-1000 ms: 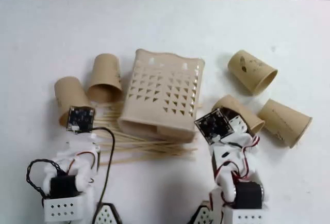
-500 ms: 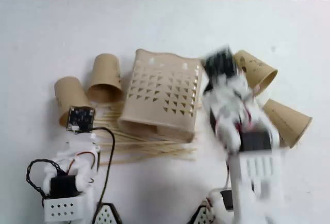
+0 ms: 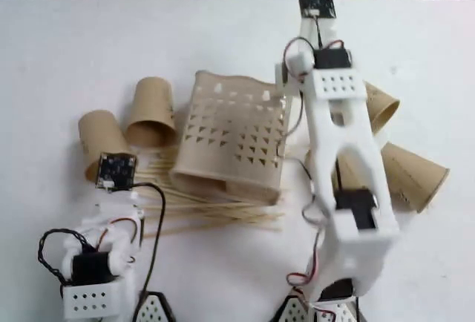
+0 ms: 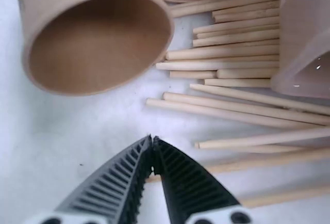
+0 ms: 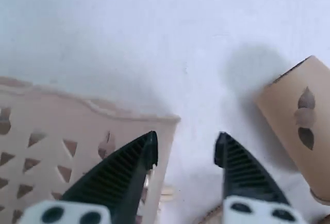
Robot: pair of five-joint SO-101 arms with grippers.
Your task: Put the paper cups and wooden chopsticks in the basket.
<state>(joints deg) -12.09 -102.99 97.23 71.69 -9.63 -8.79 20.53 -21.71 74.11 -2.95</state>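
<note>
The tan plastic basket [image 3: 234, 140] with holes lies on its side. Thin wooden chopsticks [image 3: 215, 214] lie beside it, brown paper cups [image 3: 152, 110] on both sides. The left gripper [image 4: 152, 154] is pressed together, empty, by the chopsticks. The right gripper [image 5: 185, 144] is spread apart above the basket's corner.

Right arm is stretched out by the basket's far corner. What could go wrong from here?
1. The open right pincer sits at a corner of the basket, which seems to lie on its side; a nudge could slide it across the wooden chopsticks beside it.
2. The right arm hangs over paper cups; lowering may roll them away.
</note>
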